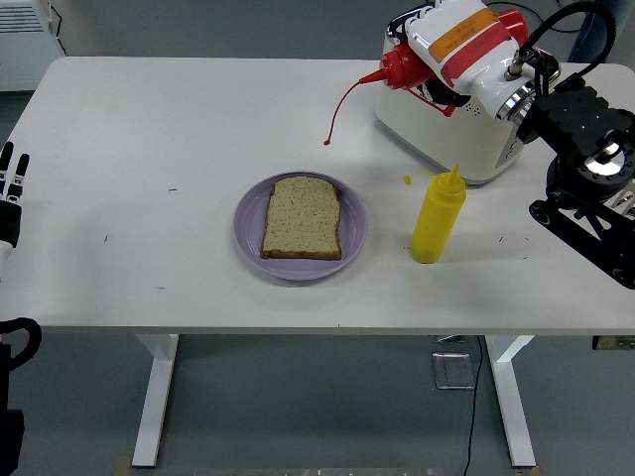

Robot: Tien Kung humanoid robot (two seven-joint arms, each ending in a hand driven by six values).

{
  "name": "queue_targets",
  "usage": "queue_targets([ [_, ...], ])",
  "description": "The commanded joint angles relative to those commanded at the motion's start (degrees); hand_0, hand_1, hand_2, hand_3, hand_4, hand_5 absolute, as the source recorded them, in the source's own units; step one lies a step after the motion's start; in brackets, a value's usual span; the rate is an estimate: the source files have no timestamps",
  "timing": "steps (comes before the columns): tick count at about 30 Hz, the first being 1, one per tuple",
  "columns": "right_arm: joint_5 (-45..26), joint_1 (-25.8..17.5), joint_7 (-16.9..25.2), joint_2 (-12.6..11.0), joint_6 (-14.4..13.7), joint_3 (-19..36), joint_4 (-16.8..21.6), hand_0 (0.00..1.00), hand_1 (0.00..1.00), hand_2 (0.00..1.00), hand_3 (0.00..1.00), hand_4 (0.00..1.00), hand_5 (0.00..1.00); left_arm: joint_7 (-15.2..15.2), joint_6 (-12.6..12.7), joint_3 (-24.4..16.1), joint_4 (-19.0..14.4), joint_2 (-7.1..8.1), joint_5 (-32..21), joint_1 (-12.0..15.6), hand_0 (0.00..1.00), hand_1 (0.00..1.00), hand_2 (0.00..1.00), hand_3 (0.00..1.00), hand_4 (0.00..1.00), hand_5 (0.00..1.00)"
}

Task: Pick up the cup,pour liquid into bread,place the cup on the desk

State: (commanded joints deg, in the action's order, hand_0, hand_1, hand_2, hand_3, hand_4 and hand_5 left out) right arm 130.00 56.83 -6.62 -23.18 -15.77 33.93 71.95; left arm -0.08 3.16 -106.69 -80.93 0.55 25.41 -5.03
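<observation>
right hand (pixel 466 45) gripping tilted red bottle (pixel 405 67), bread (pixel 303 218) on plate (pixel 353 238)

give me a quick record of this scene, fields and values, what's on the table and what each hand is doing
table: white table
plate: purple plate near the front edge, holding a bread slice
yellow bottle: yellow squeeze bottle upright, right of the plate
toaster: white toaster at the far right
right hand: right hand holds the red squeeze bottle tipped, nozzle leftward, over the toaster's left end
cord: red cord hanging from the nozzle, beyond the plate
left hand: left hand at the left edge, holding nothing
</observation>
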Motion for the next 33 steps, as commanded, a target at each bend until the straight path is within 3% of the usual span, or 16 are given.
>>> queue_targets([
  [8,0.0,0.5,-1.1,-0.3,-1.8,7.2,1.5,0.160,0.205,0.326,0.376,0.506,0.030,0.0,0.0,-0.1,0.0,0.09,0.0,0.1,0.785,0.741,0.740,0.698,0.515,0.998],
  [14,0.0,0.3,-1.8,0.4,1.3,-0.2,-0.2,0.161,0.214,0.336,0.387,0.538,0.040,0.0,0.0,0.0,0.0,0.04,0.0,-0.1,0.785,0.741,0.739,0.697,0.515,0.998],
  [17,0.0,-0.5,-2.3,0.8,1.0,0.6,0.1,0.163,0.212,0.333,0.383,0.530,0.036,0.0,0.0,0.0,0.0,0.01,0.0,0.0,0.785,0.741,0.739,0.698,0.514,0.998],
  [22,0.0,-0.6,-2.9,0.3,-1.1,5.2,1.7,0.163,0.212,0.333,0.383,0.530,0.036,0.0,0.0,-0.2,0.0,0.07,0.0,0.0,0.785,0.741,0.739,0.698,0.514,0.998],
  [27,0.0,-2.7,-4.2,0.8,-5.1,10.1,3.7,0.168,0.212,0.331,0.382,0.541,0.036,0.0,0.0,0.0,0.0,0.02,0.0,0.0,0.786,0.740,0.740,0.697,0.514,0.998],
  [33,-13.5,-8.5,-1.9,1.3,-10.6,19.0,8.8,0.169,0.212,0.328,0.380,0.525,0.034,0.0,0.1,0.2,0.0,-0.01,0.0,0.2,0.786,0.741,0.740,0.697,0.514,0.998],
])
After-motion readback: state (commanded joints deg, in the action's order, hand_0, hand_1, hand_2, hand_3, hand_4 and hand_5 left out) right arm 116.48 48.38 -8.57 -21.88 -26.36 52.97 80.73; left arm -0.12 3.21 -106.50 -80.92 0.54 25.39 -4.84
